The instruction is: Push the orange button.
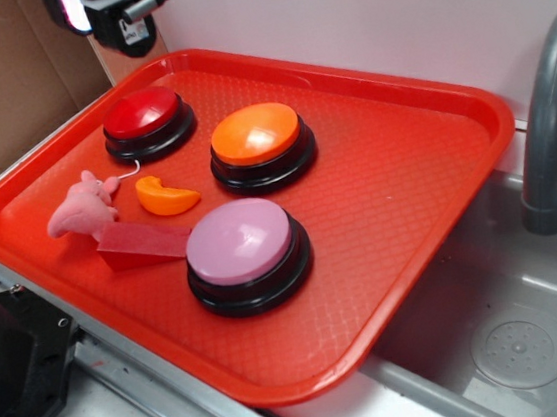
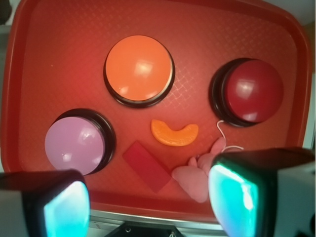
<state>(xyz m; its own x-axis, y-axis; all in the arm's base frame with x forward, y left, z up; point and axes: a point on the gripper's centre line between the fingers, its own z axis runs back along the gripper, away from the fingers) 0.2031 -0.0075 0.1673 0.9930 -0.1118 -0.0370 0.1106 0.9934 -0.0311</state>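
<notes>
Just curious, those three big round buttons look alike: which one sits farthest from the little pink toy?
The orange button. The red button and the pink button both lie closer to the pink toy.

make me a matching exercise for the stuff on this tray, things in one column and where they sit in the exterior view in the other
Things:
1. orange button
2. red button
3. pink button
4. crescent

Places:
A. nearest the tray's front edge
B. beside the pink toy
C. far left corner
D. middle of the tray

Pairs: 1-D, 2-C, 3-A, 4-B
</notes>
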